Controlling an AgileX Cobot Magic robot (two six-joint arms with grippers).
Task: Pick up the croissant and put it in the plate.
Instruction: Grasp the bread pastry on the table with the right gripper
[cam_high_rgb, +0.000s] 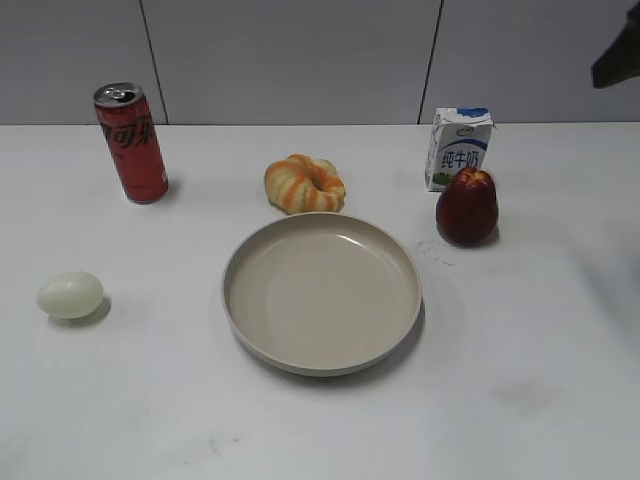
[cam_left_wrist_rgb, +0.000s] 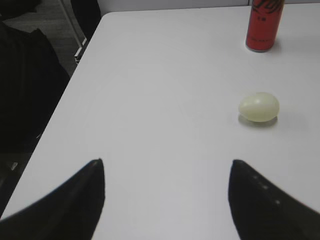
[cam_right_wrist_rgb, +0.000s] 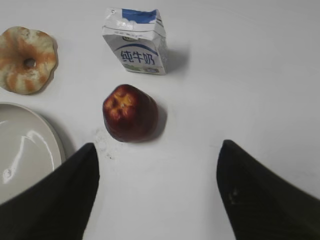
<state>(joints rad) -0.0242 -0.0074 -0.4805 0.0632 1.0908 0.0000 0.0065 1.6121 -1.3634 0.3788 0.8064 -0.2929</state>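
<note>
The croissant (cam_high_rgb: 305, 184), a ridged orange and cream ring, lies on the white table just behind the plate (cam_high_rgb: 321, 293), a large beige empty dish at the centre. The croissant also shows at the top left of the right wrist view (cam_right_wrist_rgb: 26, 59), with the plate's rim (cam_right_wrist_rgb: 50, 137) at the left edge. My right gripper (cam_right_wrist_rgb: 158, 150) is open and empty, above the table to the right of the dark red apple (cam_right_wrist_rgb: 130, 113). My left gripper (cam_left_wrist_rgb: 166, 165) is open and empty over the table's left part, near the pale egg (cam_left_wrist_rgb: 258, 106).
A red cola can (cam_high_rgb: 131, 142) stands at the back left, and the egg (cam_high_rgb: 70, 295) lies at the front left. A milk carton (cam_high_rgb: 458, 148) stands at the back right with the apple (cam_high_rgb: 467, 206) in front of it. The table's left edge (cam_left_wrist_rgb: 75, 75) shows in the left wrist view.
</note>
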